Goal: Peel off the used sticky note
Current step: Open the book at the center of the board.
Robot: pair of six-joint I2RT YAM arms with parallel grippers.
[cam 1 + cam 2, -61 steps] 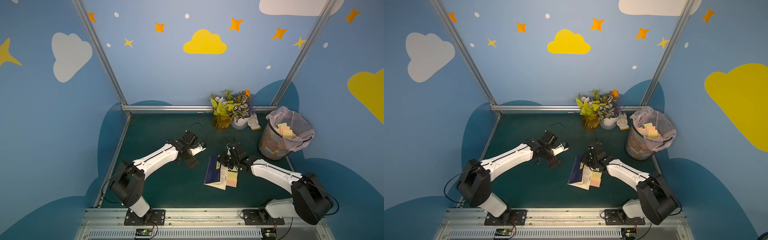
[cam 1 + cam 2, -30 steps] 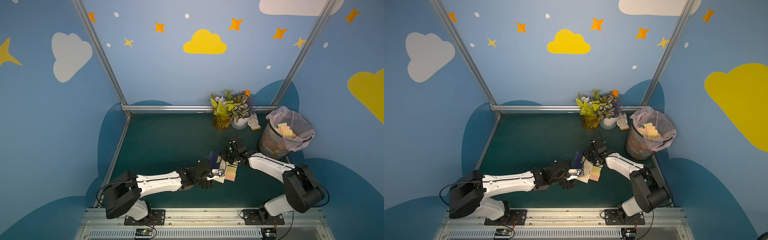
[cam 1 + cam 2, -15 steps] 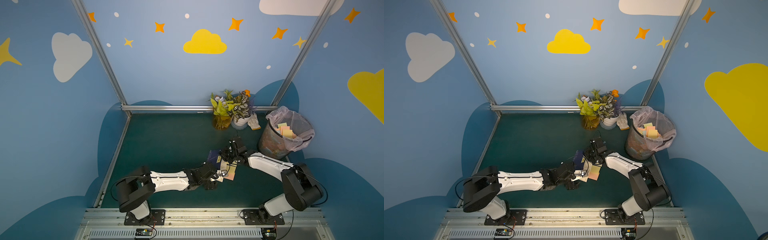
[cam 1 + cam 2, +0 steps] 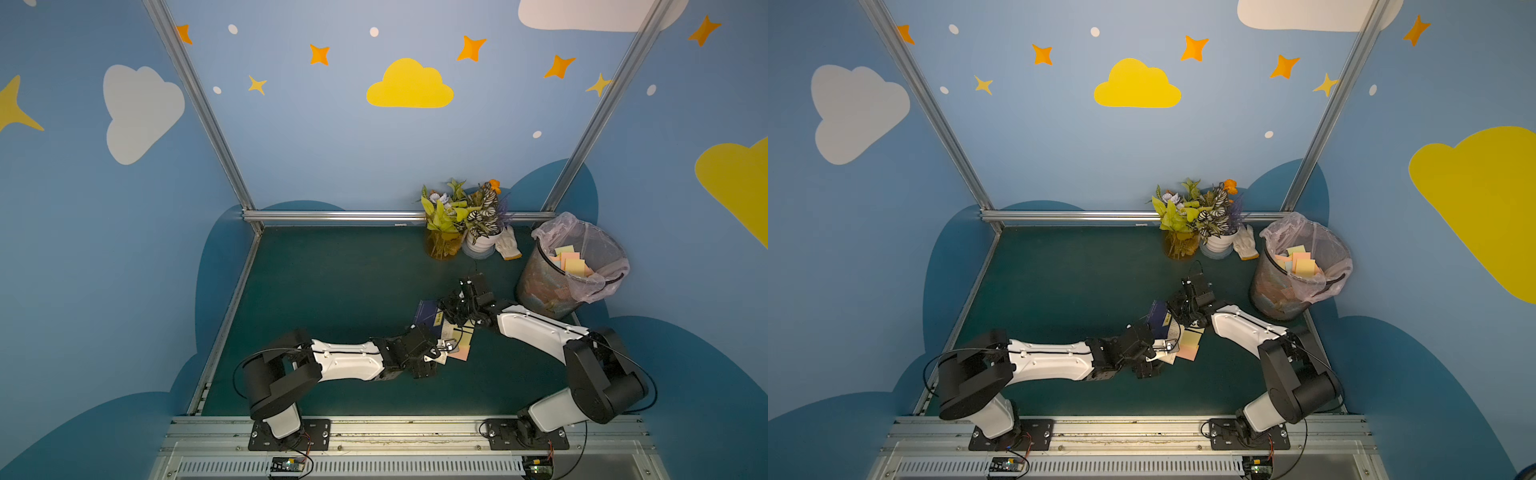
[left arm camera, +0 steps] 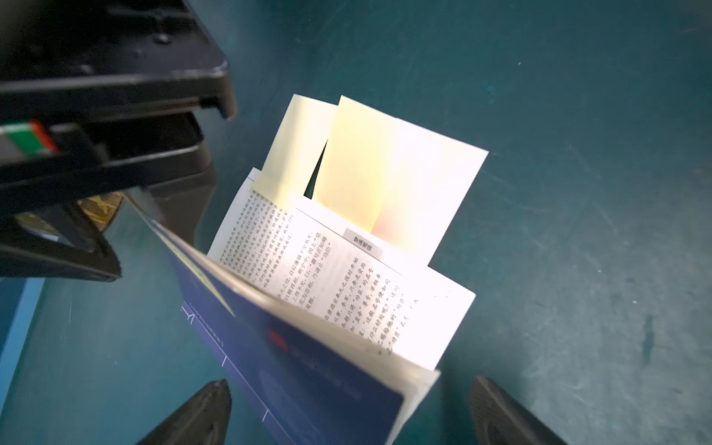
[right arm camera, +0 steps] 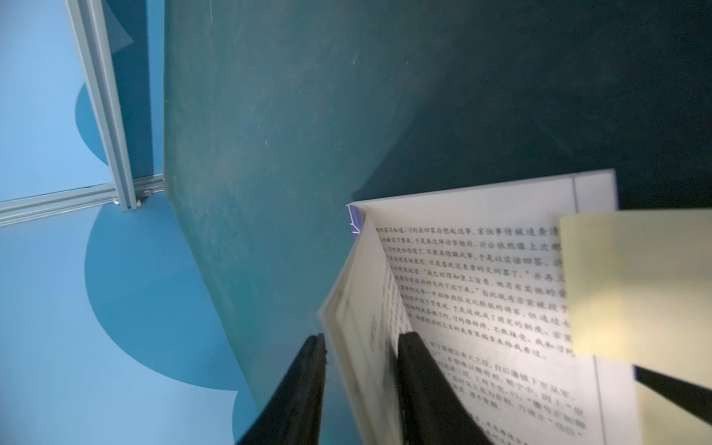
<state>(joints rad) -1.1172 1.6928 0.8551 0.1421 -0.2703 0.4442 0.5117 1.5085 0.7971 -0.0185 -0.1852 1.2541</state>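
Right now the pale yellow sticky note [image 5: 385,181] sits stuck to the open page of the book [image 5: 300,358], overhanging its edge. The right gripper [image 6: 360,385] straddles the book's raised leaves, jaws narrowly parted; the left gripper [image 5: 348,408] stands wide either side of the book's corner.

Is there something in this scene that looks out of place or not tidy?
Yes. The book lies half open, cover tilted up, with yellow sticky notes hanging past its page edge. A white glove lies beside the white flower pot, which seems unrelated.
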